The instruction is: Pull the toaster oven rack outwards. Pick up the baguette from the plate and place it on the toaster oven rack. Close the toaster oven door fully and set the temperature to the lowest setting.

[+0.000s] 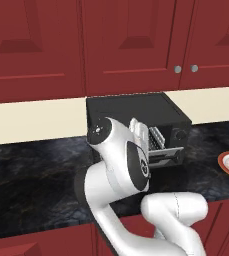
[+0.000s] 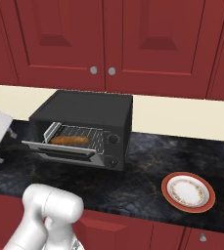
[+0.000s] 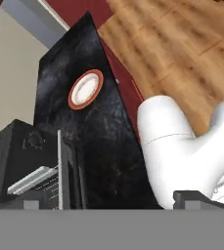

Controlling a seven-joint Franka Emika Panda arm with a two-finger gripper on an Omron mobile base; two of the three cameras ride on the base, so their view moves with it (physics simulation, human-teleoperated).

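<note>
A round plate [image 2: 188, 191] with a red-orange rim is lying on the dark marbled counter [image 2: 143, 171], near its front edge. Red cabinet doors [image 2: 133, 39] with small silver knobs [image 2: 93, 70] are hanging above a cream wall strip [image 2: 182, 114]. Wooden flooring [image 3: 182, 44] is showing below the counter.

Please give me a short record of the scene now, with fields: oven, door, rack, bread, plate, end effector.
oven: boxy matte black toaster oven on the dark marble counter
door: light grey door hanging open, not closed
rack: silver wire rack in the oven opening
bread: golden-brown baguette lying on the rack
plate: round white plate with red rim, empty, right of the oven
end effector: open, holding nothing, fingertips near the oven front
</note>
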